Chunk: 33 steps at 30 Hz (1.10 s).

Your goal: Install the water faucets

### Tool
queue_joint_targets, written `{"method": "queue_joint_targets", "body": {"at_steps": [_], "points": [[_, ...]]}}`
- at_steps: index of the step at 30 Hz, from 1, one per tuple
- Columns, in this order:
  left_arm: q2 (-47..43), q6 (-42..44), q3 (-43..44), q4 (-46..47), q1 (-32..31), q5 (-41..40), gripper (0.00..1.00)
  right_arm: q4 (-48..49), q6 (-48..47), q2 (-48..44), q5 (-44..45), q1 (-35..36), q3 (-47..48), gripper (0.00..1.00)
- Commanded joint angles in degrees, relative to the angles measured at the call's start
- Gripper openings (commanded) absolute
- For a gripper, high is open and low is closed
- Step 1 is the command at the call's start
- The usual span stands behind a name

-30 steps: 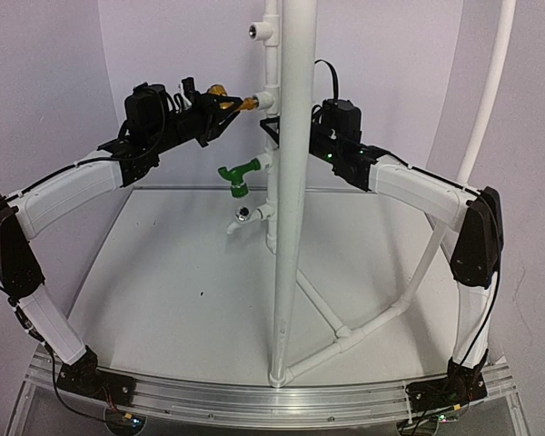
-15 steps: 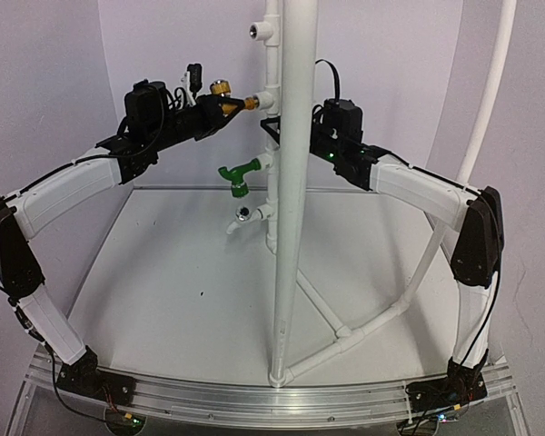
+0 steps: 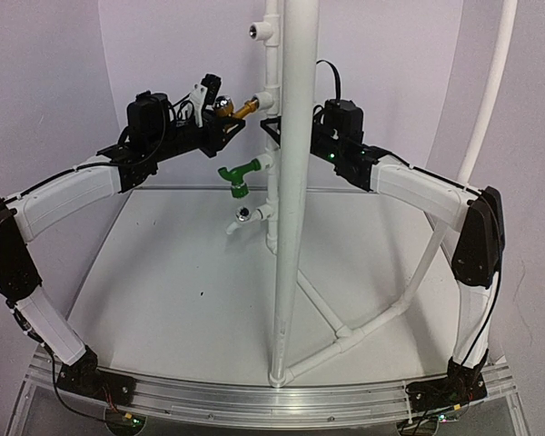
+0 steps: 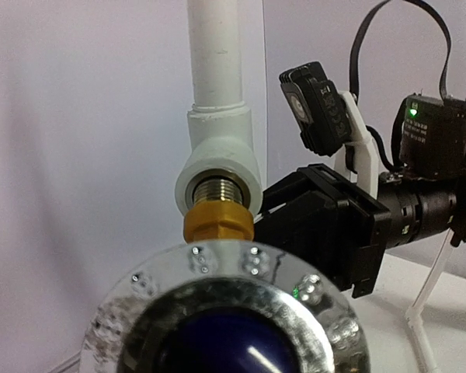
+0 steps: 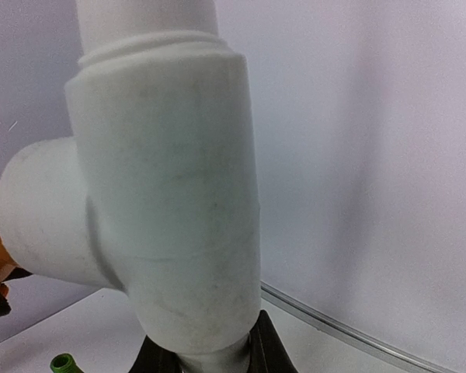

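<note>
The brass-gold water faucet (image 3: 232, 109) points its threaded end into a white tee (image 3: 266, 96) on the thin upright pipe. My left gripper (image 3: 216, 116) is shut on it. In the left wrist view its round silver knob with a blue centre (image 4: 233, 318) fills the bottom, and the gold hex (image 4: 217, 221) sits just under the tee's opening (image 4: 217, 167). My own fingers are hidden there. The green faucet (image 3: 239, 173) hangs from the tee below. My right gripper (image 3: 274, 127) is shut on the thin pipe under the tee (image 5: 163, 179), black fingers (image 5: 268, 346) on either side.
A thick white post (image 3: 295, 182) stands in front of the thin pipe. Another tee (image 3: 257, 32) with an open mouth sits higher up. A silver-white tap (image 3: 241, 216) sticks out below the green one. Slanted pipes (image 3: 372, 318) cross the table on the right.
My left wrist has rolled while shut on the brass faucet, and the faucet has turned with it at the tee. The right arm has not moved.
</note>
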Motion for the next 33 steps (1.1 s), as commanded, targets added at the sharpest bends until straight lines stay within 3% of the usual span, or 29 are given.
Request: {"method": "queue_joint_targets", "body": {"at_steps": [1, 6, 10, 16, 24, 33], "points": [[-0.85, 10.9, -0.77, -3.26, -0.8, 0.27, 0.0, 1.92, 6.83, -5.07, -14.76, 4.02, -0.36, 0.0], [-0.92, 11.51, 3.6, -6.17, -0.84, 0.35, 0.0, 1.92, 6.34, -5.07, -14.76, 4.02, -0.42, 0.0], [0.79, 9.65, 11.57, -16.02, -0.8, 2.78, 0.0, 1.83, 5.67, -5.07, -14.6, 4.02, -0.62, 0.0], [1.08, 0.75, 15.93, -19.72, -0.8, 4.54, 0.0, 1.83, 5.15, -5.24, -14.59, 4.02, -0.93, 0.0], [-2.52, -14.58, 9.95, -18.87, -0.54, -2.08, 0.0, 1.83, 5.15, -5.54, -14.23, 3.64, -0.99, 0.0], [-2.36, -46.44, 6.22, -7.08, 1.4, 1.36, 0.0, 1.83, 4.28, -5.33, -14.76, 3.5, -1.07, 0.0]]}}
